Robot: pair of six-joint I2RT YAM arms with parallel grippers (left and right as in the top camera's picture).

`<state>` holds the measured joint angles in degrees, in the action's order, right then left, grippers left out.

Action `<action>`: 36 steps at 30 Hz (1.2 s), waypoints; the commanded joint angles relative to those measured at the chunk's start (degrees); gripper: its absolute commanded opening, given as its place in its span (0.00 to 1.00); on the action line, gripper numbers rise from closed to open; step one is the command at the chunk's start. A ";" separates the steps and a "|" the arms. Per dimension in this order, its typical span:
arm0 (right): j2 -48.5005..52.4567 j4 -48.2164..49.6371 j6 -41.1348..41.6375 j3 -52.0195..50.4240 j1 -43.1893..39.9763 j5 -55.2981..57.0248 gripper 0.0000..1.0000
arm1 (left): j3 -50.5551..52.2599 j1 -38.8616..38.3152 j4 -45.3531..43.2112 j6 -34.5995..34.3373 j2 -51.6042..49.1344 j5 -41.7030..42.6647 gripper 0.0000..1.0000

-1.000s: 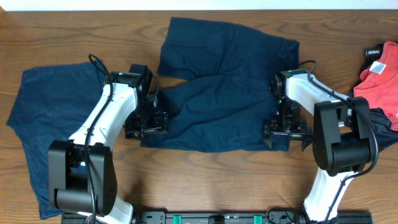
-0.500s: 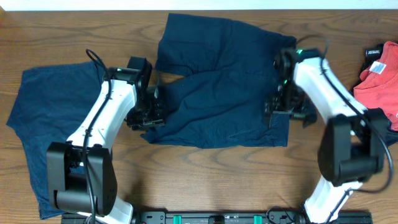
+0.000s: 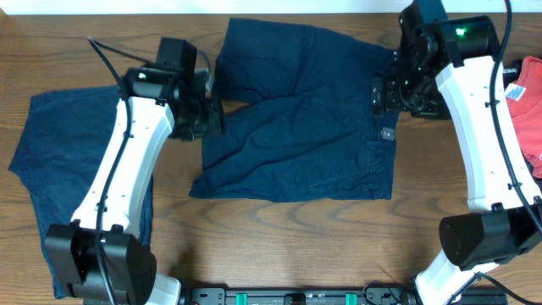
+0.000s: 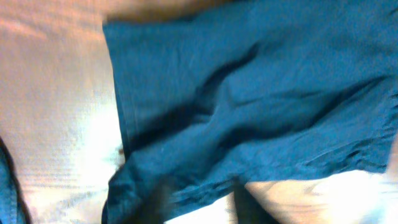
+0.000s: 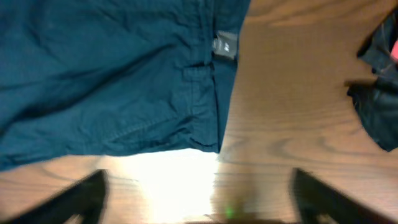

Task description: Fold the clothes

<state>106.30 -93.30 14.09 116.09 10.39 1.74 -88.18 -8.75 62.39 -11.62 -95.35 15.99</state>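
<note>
Wood-grain surface (image 3: 279, 229) carries 4 garments: navy shorts (image 3: 296, 135) spread flat in the middle, a second navy piece (image 3: 68, 161) at the left edge, and a red one over a dark one (image 3: 523, 93) at the far right. The shorts are thin, limp cloth, light and likely to sag and drag wrinkles when lifted. I judge the stitched hems and the thicker waistband by the label (image 5: 225, 45) the safest holds, with both arms lifting together. The left arm (image 3: 135, 161) reaches forward, wrist over the shorts' left hem near the upper corner. Its fingers (image 4: 152, 199) are blurred and narrowed, and I cannot tell if the left jaws pinch the hem. The right arm (image 3: 478, 110) stretches far out, wrist above the waistband's upper corner. The right jaws stand spread wide over bare wood, holding nothing.
</note>
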 commanded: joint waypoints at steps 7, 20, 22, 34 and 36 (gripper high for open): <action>-0.81 -0.17 -2.40 -3.34 2.71 -0.48 0.38 | -2.80 -0.07 2.45 5.88 0.96 -0.22 0.19; -0.81 11.58 -0.96 -27.56 9.29 -2.84 0.83 | 8.09 -0.07 3.02 6.69 0.94 -0.59 0.93; -0.81 13.90 0.59 -31.32 10.75 -2.84 0.84 | 11.43 -0.07 2.03 6.69 0.94 -0.59 0.91; -1.51 22.77 3.93 -46.16 13.55 -3.30 0.89 | 20.26 -0.07 0.00 6.67 0.94 2.84 0.82; -2.32 23.47 3.93 -47.50 13.33 -3.26 0.91 | 20.26 -0.07 -0.33 6.67 0.94 2.84 0.82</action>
<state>106.02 -70.39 16.67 70.04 23.59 -1.52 -68.05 -8.80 62.41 -5.50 -94.98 18.06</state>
